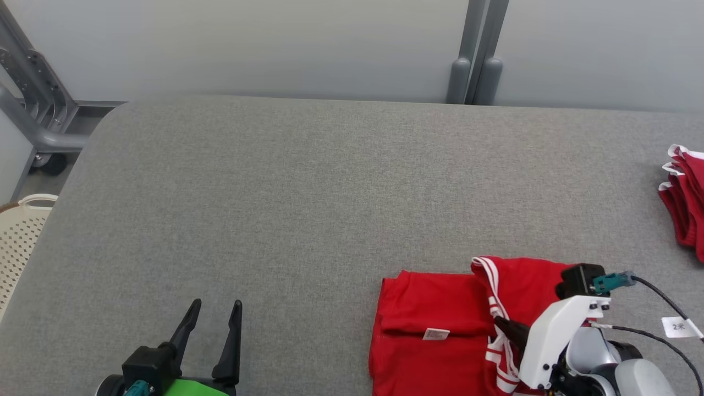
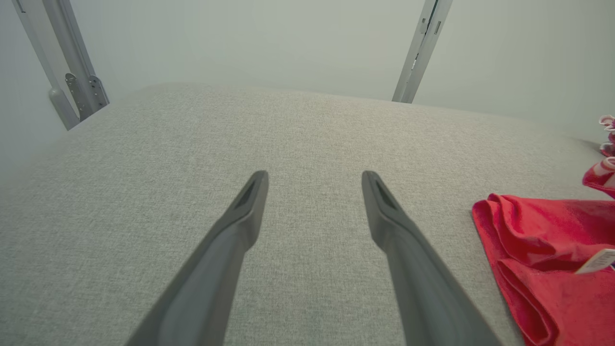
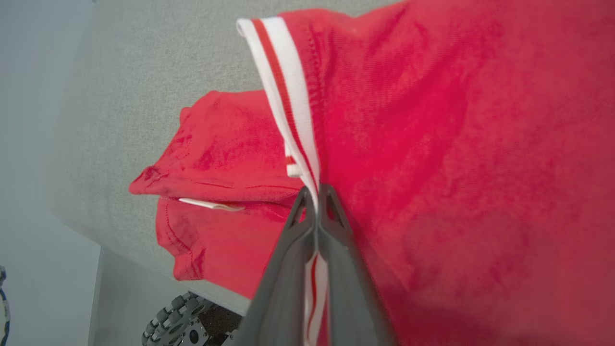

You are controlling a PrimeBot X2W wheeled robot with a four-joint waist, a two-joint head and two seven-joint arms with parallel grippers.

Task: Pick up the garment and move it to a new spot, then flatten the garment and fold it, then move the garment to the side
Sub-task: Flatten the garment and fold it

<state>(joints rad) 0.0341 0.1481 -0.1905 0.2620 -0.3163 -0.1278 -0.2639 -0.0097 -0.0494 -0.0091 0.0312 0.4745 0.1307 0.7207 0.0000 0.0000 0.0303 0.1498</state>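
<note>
The garment (image 1: 434,330) is red with a white-and-red striped band and a small white label; it lies partly folded at the table's near right edge, also in the left wrist view (image 2: 547,259) and the right wrist view (image 3: 432,144). My right gripper (image 1: 503,324) is shut on the striped band (image 3: 293,105), fingers pinched together on it (image 3: 314,192), lifting that flap off the layer beneath. My left gripper (image 1: 212,313) stands open over bare table at the near left, well apart from the garment, nothing between its fingers (image 2: 250,202).
Another pile of red clothes with white trim (image 1: 685,198) lies at the table's right edge. A cream perforated basket (image 1: 19,236) stands off the table's left side. Grey metal frame posts (image 1: 473,55) rise behind the grey cloth-covered table (image 1: 308,192).
</note>
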